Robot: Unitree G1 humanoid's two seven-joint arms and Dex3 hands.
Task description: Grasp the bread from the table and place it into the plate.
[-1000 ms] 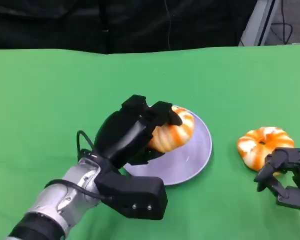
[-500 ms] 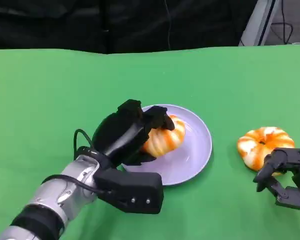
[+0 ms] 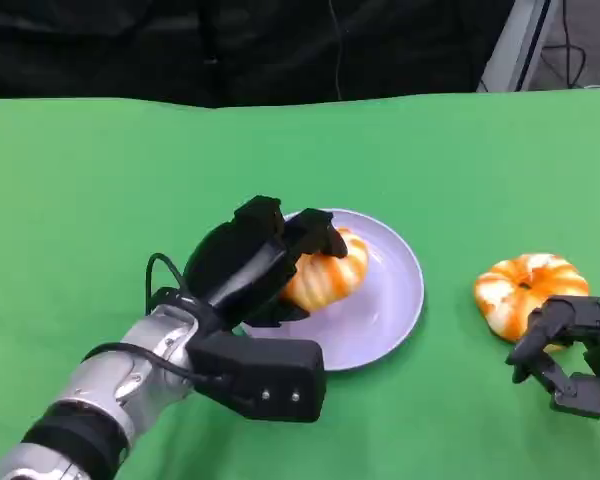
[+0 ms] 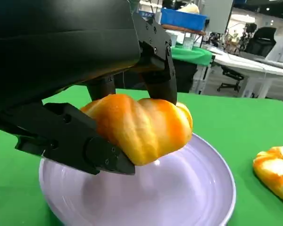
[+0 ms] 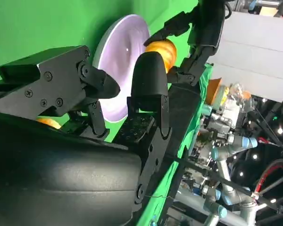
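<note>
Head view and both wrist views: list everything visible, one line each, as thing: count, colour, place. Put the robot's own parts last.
table: one, green cloth top, under everything.
plate: one, pale lilac, middle of the table.
bread: one, orange and cream, over the plate's left part, held by the left hand.
second bread: one, orange and white, on the table right of the plate, apart from it.
background clutter: blue bin and office furniture beyond the table, in the left wrist view.
left hand: one, black, silver forearm, fingers around the bread above the plate.
right hand: one, black, beside the second bread, holding nothing.
</note>
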